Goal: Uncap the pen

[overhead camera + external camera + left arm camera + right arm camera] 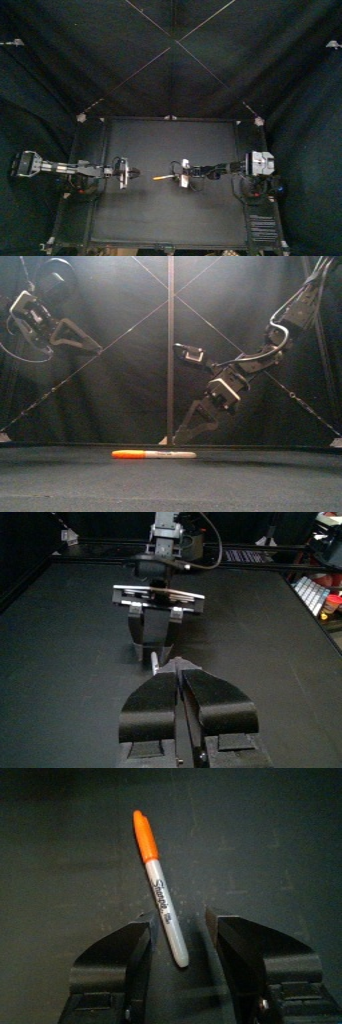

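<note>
A marker pen (158, 454) with a grey-white barrel and an orange cap (127, 454) lies flat on the black table near its middle (163, 178). My right gripper (178, 436) hangs just above the pen's uncapped end with its jaws open. In the right wrist view the barrel (162, 896) runs out from between the jaws of that gripper (181, 930), and the orange cap (142, 832) points away. My left gripper (124, 171) hovers left of the pen, raised off the table, with its jaws together (179, 670). It holds nothing.
The right gripper (158, 620) faces the left wrist camera from close by. The black table (174, 215) spreads out around the pen, with curtains behind and at both sides.
</note>
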### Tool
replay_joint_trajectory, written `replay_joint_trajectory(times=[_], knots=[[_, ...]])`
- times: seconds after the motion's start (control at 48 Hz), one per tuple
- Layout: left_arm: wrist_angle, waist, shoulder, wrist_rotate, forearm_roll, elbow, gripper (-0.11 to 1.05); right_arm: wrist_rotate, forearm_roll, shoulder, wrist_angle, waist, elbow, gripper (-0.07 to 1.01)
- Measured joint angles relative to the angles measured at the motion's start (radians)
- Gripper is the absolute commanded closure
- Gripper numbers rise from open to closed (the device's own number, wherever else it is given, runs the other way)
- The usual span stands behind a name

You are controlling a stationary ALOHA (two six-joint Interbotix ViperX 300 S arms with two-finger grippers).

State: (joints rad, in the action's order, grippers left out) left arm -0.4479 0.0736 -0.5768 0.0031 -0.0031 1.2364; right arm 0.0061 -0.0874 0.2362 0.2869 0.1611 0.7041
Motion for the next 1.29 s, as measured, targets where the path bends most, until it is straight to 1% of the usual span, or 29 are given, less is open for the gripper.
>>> replay_joint_trajectory(times=[0.083, 0.104, 0.125, 0.188, 0.208, 0.229, 0.25, 0.292, 0.354, 0.417, 0.5, 0.542, 0.583, 0.646, 0.688, 0.771, 0.812, 0.833, 0.896, 0.938, 0.958, 1.146, 1.167, 1.188, 1.271, 1.292], knots=[[0.000, 0.002, 0.000, 0.0000, 0.000, 0.000, 0.54, 0.005, 0.003, 0.018, -0.012, 0.000, -0.011, 0.15], [0.000, 0.002, 0.002, -0.0015, 0.000, 0.000, 0.54, 0.006, 0.003, 0.021, -0.017, 0.000, -0.014, 0.15], [0.000, 0.002, 0.002, 0.0000, 0.000, 0.000, 0.54, 0.006, 0.005, 0.025, -0.023, 0.000, -0.015, 0.15], [0.000, 0.002, 0.002, 0.0000, 0.002, 0.000, 0.53, 0.005, 0.008, 0.031, -0.028, -0.002, -0.018, 0.16], [0.000, 0.002, 0.002, -0.0015, 0.000, 0.000, 0.53, 0.006, 0.009, 0.031, -0.031, -0.002, -0.018, 0.16], [0.000, 0.002, 0.002, 0.0000, 0.000, 0.000, 0.53, 0.005, 0.011, 0.031, -0.031, -0.002, -0.018, 0.16], [0.000, 0.002, 0.003, -0.0015, 0.000, 0.000, 0.53, 0.005, 0.012, 0.031, -0.032, -0.002, -0.018, 0.17], [0.000, 0.002, 0.003, -0.0031, 0.000, 0.000, 0.52, 0.006, 0.014, 0.031, -0.034, -0.002, -0.018, 0.19], [0.000, 0.002, 0.009, -0.0031, 0.000, 0.002, 0.49, 0.006, 0.017, 0.031, -0.035, -0.003, -0.018, 0.27], [0.000, 0.002, 0.025, -0.0031, -0.003, 0.000, 0.44, 0.006, 0.015, 0.031, -0.034, -0.005, -0.015, 0.35], [0.000, 0.003, 0.052, -0.0031, -0.014, -0.003, 0.36, 0.006, 0.015, 0.031, -0.038, -0.006, -0.014, 0.43], [0.000, 0.005, 0.066, -0.0031, -0.020, -0.011, 0.30, 0.008, 0.017, 0.031, -0.041, -0.006, -0.014, 0.45], [0.000, 0.009, 0.086, -0.0015, -0.025, -0.023, 0.25, 0.008, 0.015, 0.029, -0.044, -0.008, -0.014, 0.44], [0.003, 0.017, 0.118, -0.0015, -0.029, -0.046, 0.18, 0.008, 0.018, 0.023, -0.055, -0.008, -0.014, 0.44], [0.011, 0.021, 0.143, -0.0015, -0.029, -0.064, 0.14, 0.008, 0.020, 0.015, -0.066, -0.006, -0.014, 0.44], [0.023, 0.023, 0.193, -0.0015, -0.029, -0.095, 0.08, 0.006, 0.025, -0.003, -0.074, -0.008, -0.012, 0.44], [0.035, 0.026, 0.221, 0.0015, -0.029, -0.109, 0.06, 0.006, 0.025, -0.017, -0.075, -0.011, -0.012, 0.44], [0.041, 0.026, 0.235, 0.0015, -0.029, -0.118, 0.06, 0.008, 0.026, -0.028, -0.075, -0.014, -0.012, 0.44], [0.063, 0.031, 0.276, 0.0061, -0.029, -0.141, 0.06, 0.006, 0.025, -0.054, -0.077, -0.018, -0.011, 0.44], [0.075, 0.035, 0.298, 0.0061, -0.028, -0.153, 0.06, 0.006, 0.025, -0.072, -0.080, -0.026, -0.008, 0.44], [0.081, 0.037, 0.310, 0.0077, -0.028, -0.160, 0.06, 0.006, 0.025, -0.080, -0.081, -0.029, -0.006, 0.44], [0.140, 0.040, 0.393, 0.0077, -0.009, -0.218, 0.06, 0.008, 0.026, -0.127, -0.086, -0.058, 0.008, 0.44], [0.146, 0.040, 0.399, 0.0092, -0.008, -0.222, 0.06, 0.008, 0.026, -0.130, -0.084, -0.061, 0.008, 0.44], [0.150, 0.040, 0.405, 0.0107, -0.006, -0.227, 0.06, 0.006, 0.026, -0.133, -0.086, -0.063, 0.008, 0.44], [0.164, 0.041, 0.428, 0.0077, -0.005, -0.242, 0.06, 0.006, 0.028, -0.138, -0.084, -0.072, 0.011, 0.44], [0.167, 0.041, 0.433, 0.0092, -0.005, -0.247, 0.06, 0.006, 0.028, -0.140, -0.084, -0.074, 0.009, 0.44]])
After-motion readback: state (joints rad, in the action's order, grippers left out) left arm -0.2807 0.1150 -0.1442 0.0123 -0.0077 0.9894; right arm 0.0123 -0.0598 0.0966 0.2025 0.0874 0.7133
